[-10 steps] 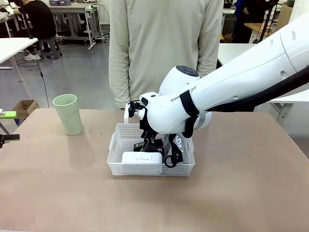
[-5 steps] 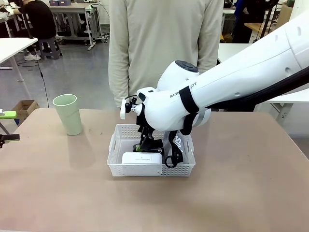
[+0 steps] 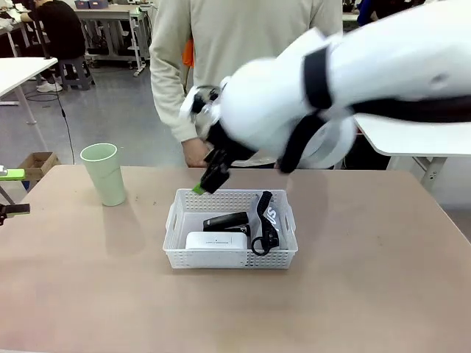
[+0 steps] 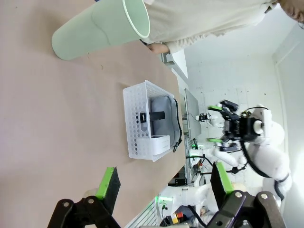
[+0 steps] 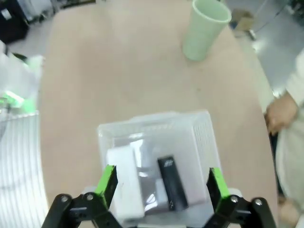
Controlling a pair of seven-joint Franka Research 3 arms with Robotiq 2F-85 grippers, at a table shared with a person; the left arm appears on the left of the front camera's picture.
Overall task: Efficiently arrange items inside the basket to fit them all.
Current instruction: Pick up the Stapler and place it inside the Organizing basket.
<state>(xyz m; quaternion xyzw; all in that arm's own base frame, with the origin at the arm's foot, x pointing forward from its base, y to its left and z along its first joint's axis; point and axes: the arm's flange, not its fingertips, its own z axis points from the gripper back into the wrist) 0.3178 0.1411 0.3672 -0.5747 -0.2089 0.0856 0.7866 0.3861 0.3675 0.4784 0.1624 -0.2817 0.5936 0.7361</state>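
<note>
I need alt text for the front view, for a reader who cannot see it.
The right gripper hovers above the far edge of a white basket holding a white case, black stapler and grey pouch. A green cup stands left of it.

The matte pinkish-brown table (image 3: 368,294) carries two things directly. The white lattice-sided basket (image 3: 221,259) sits flat near its middle, with a long side facing the robot. The pale green plastic cup (image 3: 103,174) stands upright, mouth up, at about ten o'clock from the basket and well apart from it.
</note>
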